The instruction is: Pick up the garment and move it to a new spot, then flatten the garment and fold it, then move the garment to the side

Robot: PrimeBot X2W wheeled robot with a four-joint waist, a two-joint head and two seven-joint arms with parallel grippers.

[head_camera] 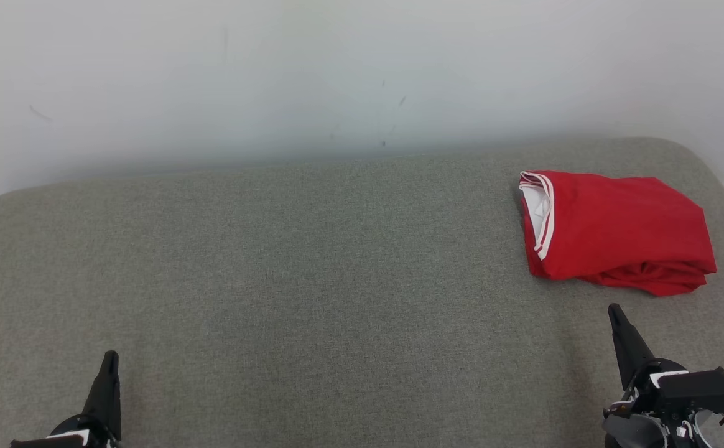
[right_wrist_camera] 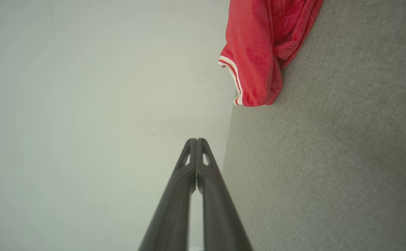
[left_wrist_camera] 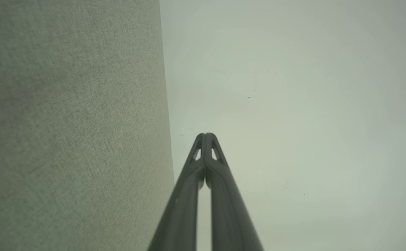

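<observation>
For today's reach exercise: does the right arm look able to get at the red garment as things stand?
Probably yes. The red garment lies just ahead of the right tool, only bare grey surface between them. The tool is shut and would need opening.

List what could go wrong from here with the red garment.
1. The red garment lies near the rounded right corner of the grey surface; a nudge might slide it off.
2. The right claw and left claw are both shut; reaching in that way would likely push the cloth rather than grasp it.
3. It is bundled in loose layers, so a pinch may lift just the top one.
</observation>
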